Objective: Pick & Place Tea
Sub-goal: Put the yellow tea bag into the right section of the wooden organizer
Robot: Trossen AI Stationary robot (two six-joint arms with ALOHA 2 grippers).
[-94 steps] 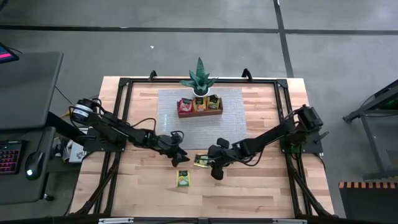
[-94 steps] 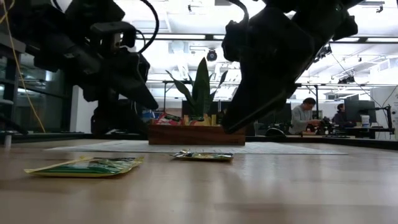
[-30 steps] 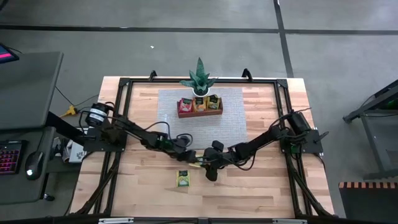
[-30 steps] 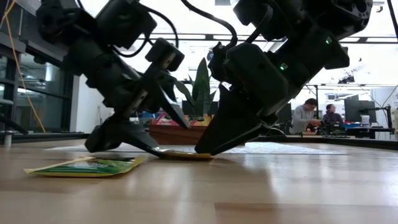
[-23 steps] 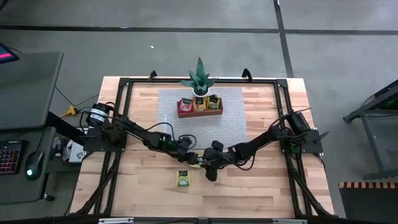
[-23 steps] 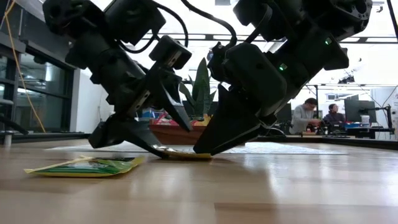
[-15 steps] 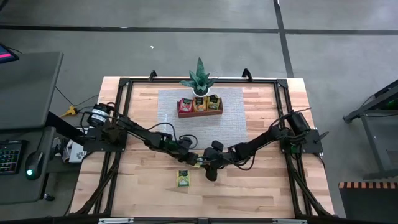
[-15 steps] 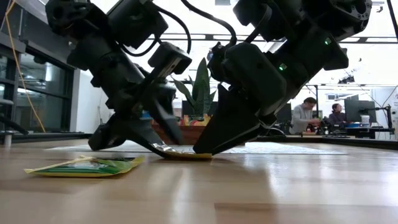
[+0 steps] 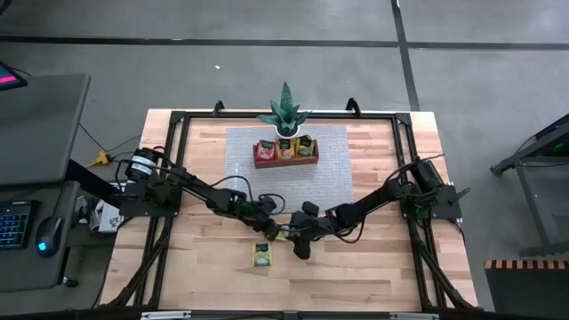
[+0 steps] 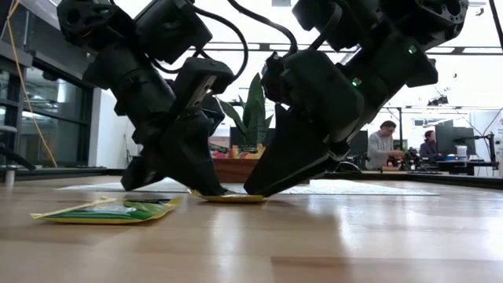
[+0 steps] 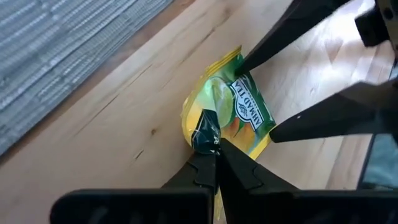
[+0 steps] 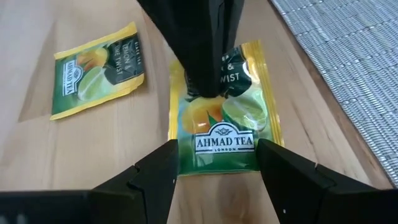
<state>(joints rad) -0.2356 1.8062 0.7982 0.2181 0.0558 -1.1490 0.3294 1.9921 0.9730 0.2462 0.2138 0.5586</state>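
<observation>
Yellow-green tea packet (image 12: 219,121) flat on wooden table (image 9: 373,267); left end effector (image 11: 213,151) pinched shut on its edge. Right end effector (image 12: 214,163) spread wide, straddling it, gripping nothing.

Near the table's (image 9: 382,267) middle a tea packet (image 12: 221,127) lies flat on the wood, the left gripper (image 9: 281,230) at its left edge and the right gripper (image 9: 295,236) at its right. A second packet (image 9: 261,256) lies nearer the front edge, just left of the first. Behind both, a mat (image 9: 333,169) carries the tray (image 9: 285,160), with the potted plant (image 9: 284,114) behind that.
</observation>
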